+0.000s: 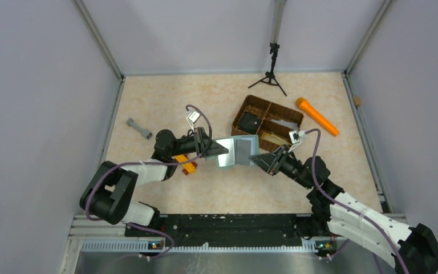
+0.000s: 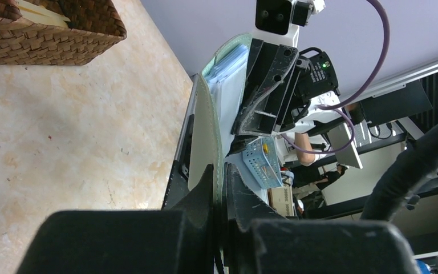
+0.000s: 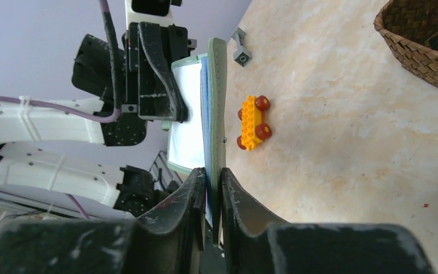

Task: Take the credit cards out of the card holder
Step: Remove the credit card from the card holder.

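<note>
Two pincers: your left pincer (image 1: 221, 149) and right pincer (image 1: 255, 158), each clamped tight on the card holder (image 1: 236, 151).
Visible: cards (image 2: 232, 64) show you a white face and blue edges.
Nearby: basket (image 1: 238, 117), yellow toy (image 1: 185, 164) on counter (image 1: 217, 194).

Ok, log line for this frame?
card holder: open, cards inside | left gripper: shut on it | right gripper: shut on it

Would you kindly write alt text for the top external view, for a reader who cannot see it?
An open sage-green card holder is held between the left gripper, on its left edge, and the right gripper, on its right. A brown woven basket sits behind it.
</note>
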Action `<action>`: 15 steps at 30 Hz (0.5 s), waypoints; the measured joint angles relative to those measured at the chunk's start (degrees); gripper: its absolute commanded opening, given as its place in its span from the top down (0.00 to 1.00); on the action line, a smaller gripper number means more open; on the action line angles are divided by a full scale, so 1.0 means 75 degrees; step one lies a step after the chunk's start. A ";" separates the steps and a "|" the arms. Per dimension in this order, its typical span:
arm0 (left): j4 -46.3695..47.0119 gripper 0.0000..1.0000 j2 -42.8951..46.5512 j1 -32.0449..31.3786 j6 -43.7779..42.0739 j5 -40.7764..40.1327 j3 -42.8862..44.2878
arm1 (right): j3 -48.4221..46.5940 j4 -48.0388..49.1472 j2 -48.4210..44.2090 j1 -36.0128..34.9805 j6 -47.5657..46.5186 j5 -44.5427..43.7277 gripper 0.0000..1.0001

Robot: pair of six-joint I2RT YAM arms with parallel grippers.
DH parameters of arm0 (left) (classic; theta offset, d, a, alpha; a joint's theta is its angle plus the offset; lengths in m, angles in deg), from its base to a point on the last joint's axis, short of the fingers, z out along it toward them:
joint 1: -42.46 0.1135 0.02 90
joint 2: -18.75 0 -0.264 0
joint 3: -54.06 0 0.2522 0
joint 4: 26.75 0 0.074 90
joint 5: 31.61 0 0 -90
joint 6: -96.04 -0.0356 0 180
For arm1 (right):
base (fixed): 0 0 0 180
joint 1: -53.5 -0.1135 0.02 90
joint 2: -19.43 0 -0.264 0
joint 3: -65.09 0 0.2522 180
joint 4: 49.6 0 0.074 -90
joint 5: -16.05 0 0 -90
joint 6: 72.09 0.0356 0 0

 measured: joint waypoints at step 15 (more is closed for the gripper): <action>0.0472 1.00 -0.0332 0.0052 0.0321 0.0076 0.0000 | 0.0006 -0.0009 -0.0458 0.0000 0.0000 0.0006 0.78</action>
